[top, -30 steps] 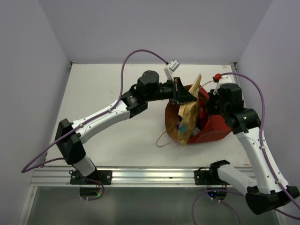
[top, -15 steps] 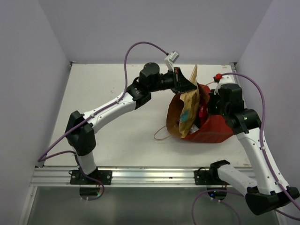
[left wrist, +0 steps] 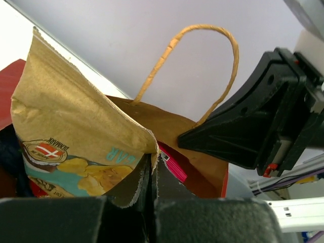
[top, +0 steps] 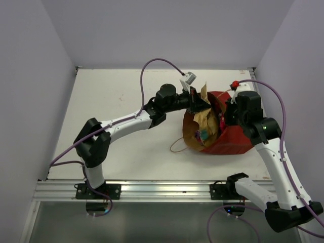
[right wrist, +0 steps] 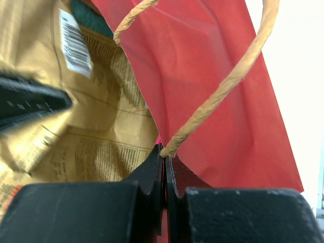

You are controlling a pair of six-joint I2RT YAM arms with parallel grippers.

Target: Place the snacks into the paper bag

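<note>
White table [top: 116,101], bare across left half. Aluminium rail [top: 162,188] bolted along near edge. Dark greyish panel [top: 152,223] just in front of rail. Pale lilac walls [top: 167,30] at left, far and right edges.

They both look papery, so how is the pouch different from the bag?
The pouch is tan with pictures; the bag is red outside. The pouch is smaller, poking from the bag. The bag has string handles; the pouch none. Both are gripped: pouch by left gripper, bag by right gripper.
</note>
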